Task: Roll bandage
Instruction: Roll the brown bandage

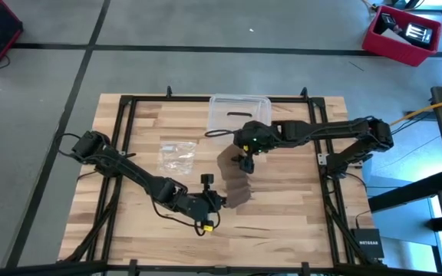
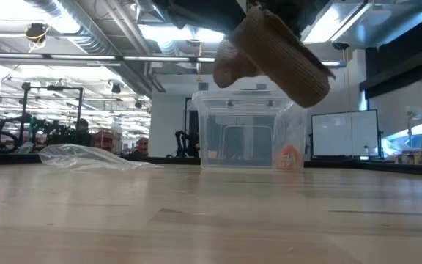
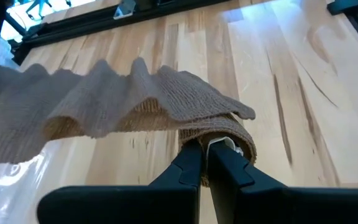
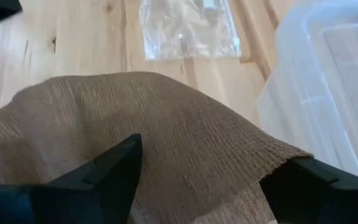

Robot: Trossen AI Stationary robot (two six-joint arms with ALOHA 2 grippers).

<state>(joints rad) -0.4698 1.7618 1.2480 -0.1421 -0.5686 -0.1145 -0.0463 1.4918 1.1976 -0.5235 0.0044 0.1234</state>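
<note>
The table (image 1: 282,222) is seen from directly overhead in the high view and level from its surface in the low view. The bandage (image 3: 135,102), shared by all views, is shown close by both wrist views.

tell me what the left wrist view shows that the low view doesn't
Only the left wrist view shows the left gripper's fingers pinched shut on the rolled end of the bandage, with the loose strip rippling away above the table. Only the low view shows the clear plastic box standing on the table. Both show the brown bandage held up off the wood.
</note>
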